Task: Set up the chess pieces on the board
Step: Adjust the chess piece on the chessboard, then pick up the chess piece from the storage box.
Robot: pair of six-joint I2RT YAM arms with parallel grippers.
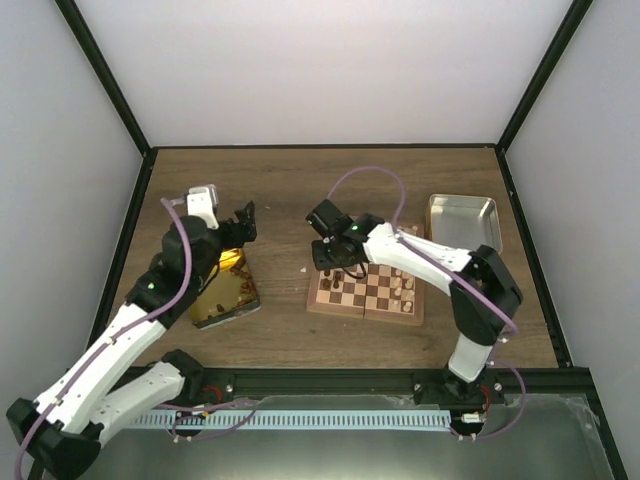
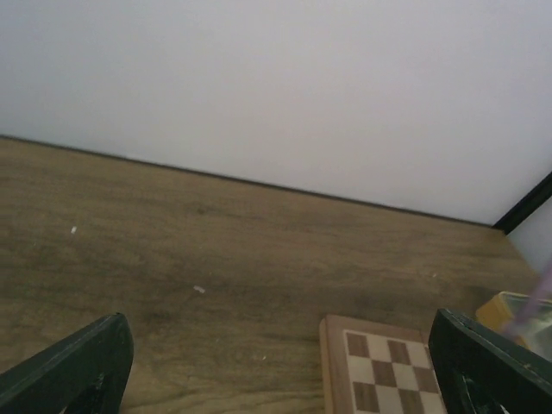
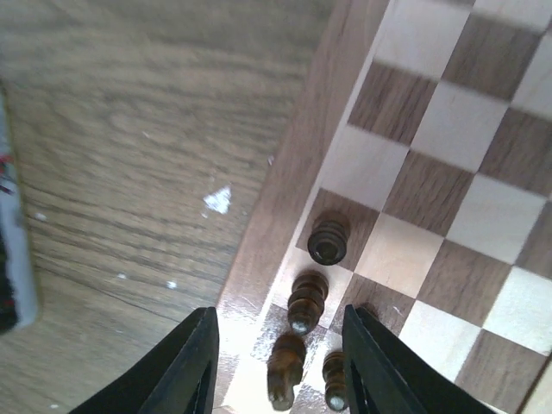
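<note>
Begin at the right gripper: spread open, clamped on nothing, hanging low over the left edge of the board, black fingers straddling a short file of dark chess pieces set on the edge squares. Read as either the close of a placement or the approach for an adjustment; cannot tell which from here. Either way, rise straight up before swinging anywhere, to avoid dragging a finger through neighbours standing just beside one another. Look hard at the lowest piece, near the tan border and seemingly leaning, though too blurred to call; if truly tilted, close gently around the waist, right it, centre it on one square, then open fully before lifting. Avoid pinching two men at once: come down with only the one between the pads. Further out, on the top view, note pale men along the board's opposite edge, with more squares in between probably left to fill. Then over to the left gripper, spread wide as well and holding nothing, raised above the table by the gold tin, a likely source of remaining men, with dark men visible inside. Send down there only after clearing the right arm away, to avoid a meeting of arms over the board. Leave alone the silver tin, beyond the board's far right corner.
</note>
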